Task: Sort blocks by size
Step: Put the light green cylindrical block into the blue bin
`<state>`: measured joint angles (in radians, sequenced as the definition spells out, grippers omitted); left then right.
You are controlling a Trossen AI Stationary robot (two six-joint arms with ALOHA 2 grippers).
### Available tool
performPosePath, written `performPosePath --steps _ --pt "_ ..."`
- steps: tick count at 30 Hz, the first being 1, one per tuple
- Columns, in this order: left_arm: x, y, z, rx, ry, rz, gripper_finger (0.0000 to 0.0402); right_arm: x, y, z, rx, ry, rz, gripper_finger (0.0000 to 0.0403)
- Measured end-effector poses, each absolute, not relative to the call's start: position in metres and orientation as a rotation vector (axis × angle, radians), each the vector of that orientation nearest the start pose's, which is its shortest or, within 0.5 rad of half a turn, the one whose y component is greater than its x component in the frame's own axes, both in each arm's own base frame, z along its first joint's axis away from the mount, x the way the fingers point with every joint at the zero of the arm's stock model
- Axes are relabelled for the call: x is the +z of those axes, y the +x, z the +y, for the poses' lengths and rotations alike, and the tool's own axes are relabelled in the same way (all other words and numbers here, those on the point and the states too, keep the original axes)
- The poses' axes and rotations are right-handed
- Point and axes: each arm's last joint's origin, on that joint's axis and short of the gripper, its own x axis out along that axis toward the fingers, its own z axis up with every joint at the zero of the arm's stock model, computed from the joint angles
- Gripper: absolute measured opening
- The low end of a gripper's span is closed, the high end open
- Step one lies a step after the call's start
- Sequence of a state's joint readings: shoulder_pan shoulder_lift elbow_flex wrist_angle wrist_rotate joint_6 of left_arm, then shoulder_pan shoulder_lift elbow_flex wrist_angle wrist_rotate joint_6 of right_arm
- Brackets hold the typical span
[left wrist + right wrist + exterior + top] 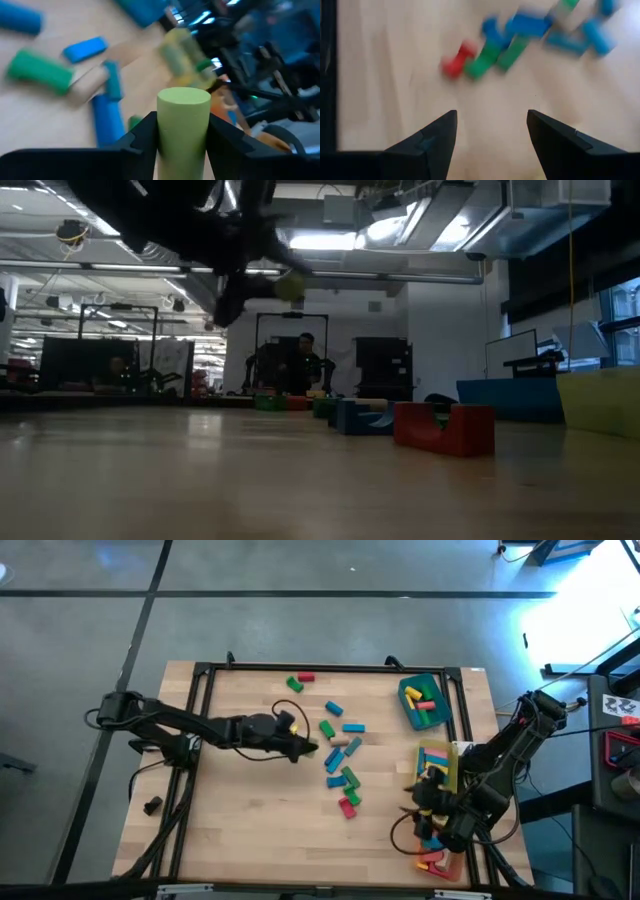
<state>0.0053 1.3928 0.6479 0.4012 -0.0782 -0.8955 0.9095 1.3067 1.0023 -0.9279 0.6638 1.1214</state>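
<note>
yellow-green cylinder (183, 127) upright, blocks (340, 755) scattered mid-table

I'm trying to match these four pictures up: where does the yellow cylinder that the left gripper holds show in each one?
High view: yellow cylinder at the left gripper, left of the loose blocks.
Low view: upper middle, lifted off the table.
Left wrist view: centre bottom, clamped.
Right wrist view: not in it.
Shared landmark: the loose blocks.

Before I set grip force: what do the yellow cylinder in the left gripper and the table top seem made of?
Yellow cylinder: probably painted wood, matte, even colour, flat cut end. Table top: pale wood, visible plank strips with a slight sheen.
</note>
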Motion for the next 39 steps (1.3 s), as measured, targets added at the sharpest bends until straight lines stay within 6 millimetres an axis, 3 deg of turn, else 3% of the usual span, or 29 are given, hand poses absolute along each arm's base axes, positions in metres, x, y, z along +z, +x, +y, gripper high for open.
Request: performPosePath --steps 5,11,18,23,31,35,39 --pt "0.212 0.299 -0.001 0.135 -0.752 0.133 0.0125 0.265 0.169 0.167 -0.428 0.174 0.529 0.0241" --pt "0.214 0.312 -0.002 0.063 -0.604 -0.055 0.0127 0.270 0.197 0.150 -0.476 0.176 0.496 0.0241" --pt "0.219 0.334 -0.004 0.047 -0.451 -0.112 0.0128 0.284 0.239 0.126 -0.366 0.189 0.475 0.0241" --pt "0.230 0.338 -0.008 0.009 -0.361 -0.149 0.0128 0.293 0.261 0.104 -0.270 0.173 0.437 0.0241" --pt "0.236 0.337 -0.020 -0.038 -0.281 -0.198 0.0129 0.300 0.278 0.070 -0.243 0.174 0.403 0.0241" --pt "0.238 0.337 -0.021 -0.040 -0.273 -0.215 0.0129 0.305 0.284 0.064 -0.090 0.200 0.377 0.0241" --pt "0.238 0.336 -0.021 -0.042 -0.272 -0.216 0.0129 0.309 0.286 0.062 -0.057 0.192 0.336 0.0241"
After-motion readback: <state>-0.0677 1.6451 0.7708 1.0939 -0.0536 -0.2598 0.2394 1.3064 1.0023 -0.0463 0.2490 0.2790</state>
